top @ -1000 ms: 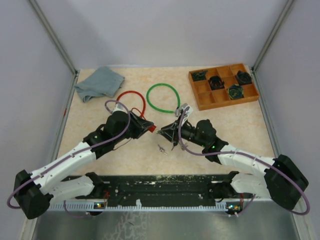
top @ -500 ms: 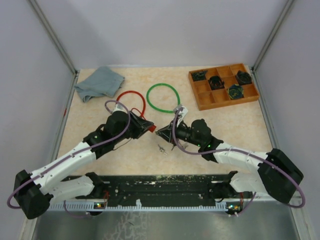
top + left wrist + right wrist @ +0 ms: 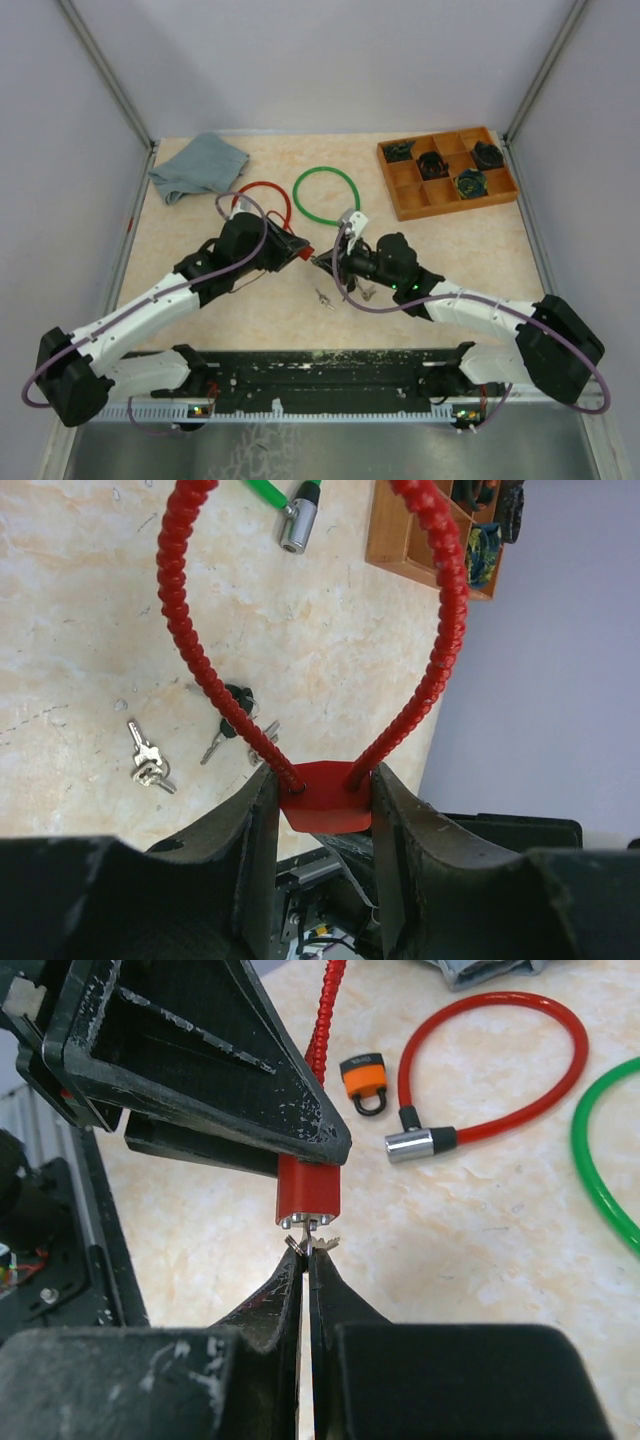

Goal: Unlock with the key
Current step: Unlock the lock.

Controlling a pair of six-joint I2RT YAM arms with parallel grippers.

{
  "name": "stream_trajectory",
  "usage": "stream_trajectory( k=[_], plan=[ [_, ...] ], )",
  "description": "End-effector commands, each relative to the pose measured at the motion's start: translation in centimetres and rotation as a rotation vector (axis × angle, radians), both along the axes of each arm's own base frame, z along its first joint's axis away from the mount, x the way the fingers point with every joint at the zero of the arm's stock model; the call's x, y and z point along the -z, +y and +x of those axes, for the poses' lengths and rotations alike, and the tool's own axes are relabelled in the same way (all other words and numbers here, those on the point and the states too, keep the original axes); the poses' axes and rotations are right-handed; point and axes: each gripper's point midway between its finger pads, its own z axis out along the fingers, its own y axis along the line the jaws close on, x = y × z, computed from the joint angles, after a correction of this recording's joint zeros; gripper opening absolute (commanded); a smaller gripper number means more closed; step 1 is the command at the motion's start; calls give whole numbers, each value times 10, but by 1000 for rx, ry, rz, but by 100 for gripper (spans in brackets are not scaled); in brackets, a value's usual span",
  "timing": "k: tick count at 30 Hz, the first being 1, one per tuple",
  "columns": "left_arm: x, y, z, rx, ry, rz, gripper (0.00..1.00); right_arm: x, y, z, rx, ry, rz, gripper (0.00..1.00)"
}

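the lock body (image 3: 310, 1198) is glossy red plastic, its cable (image 3: 185, 630) ribbed red plastic. the keys (image 3: 148, 762) are bright metal. a cable ferrule (image 3: 422, 1144) is polished metal. the left end effector (image 3: 322, 795) has matt black plastic fingers (image 3: 400, 850), scuffed pale. the surface (image 3: 80, 610) is smooth marbled beige. the tray (image 3: 450, 203) is wood, the rag (image 3: 200, 165) soft grey cloth.

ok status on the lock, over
Left gripper clamped on red lock. Right gripper shut on key, tip at the lock's base. Nothing between them.

Three cable locks (image 3: 420, 1143), one padlock (image 3: 363, 1075), two key bunches (image 3: 148, 765), one cloth (image 3: 200, 165), one tray (image 3: 455, 206)
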Motion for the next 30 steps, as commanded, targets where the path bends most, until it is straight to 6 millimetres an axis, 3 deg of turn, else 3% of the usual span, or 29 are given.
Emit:
stream_trajectory(
  k=[1, 8, 13, 16, 20, 24, 26, 30],
  plan=[
    [-11, -29, -19, 158, 27, -56, 0, -42, 10, 15, 8, -181, 2, 0],
    [-7, -50, -43, 270, 30, -53, 0, -71, 9, 24, -63, -87, 172, 0],
    [-8, -58, -52, 319, 1, -59, 0, -102, 11, 15, -160, -64, 336, 0],
    [-1, -58, -54, 320, 12, -41, 0, -91, 15, 25, -109, -75, 253, 0],
    [14, -57, -58, 324, 61, -5, 0, -83, 21, 30, -38, -217, 62, 0],
    [16, -67, -65, 369, 58, 3, 0, -84, 16, 41, 13, -246, 45, 0],
    [13, -68, -66, 377, 40, 9, 0, -94, 12, 39, -19, -201, 140, 0],
    [2, -50, -49, 266, -35, 33, 0, -92, 3, 35, -8, -135, 194, 0]
  ],
)
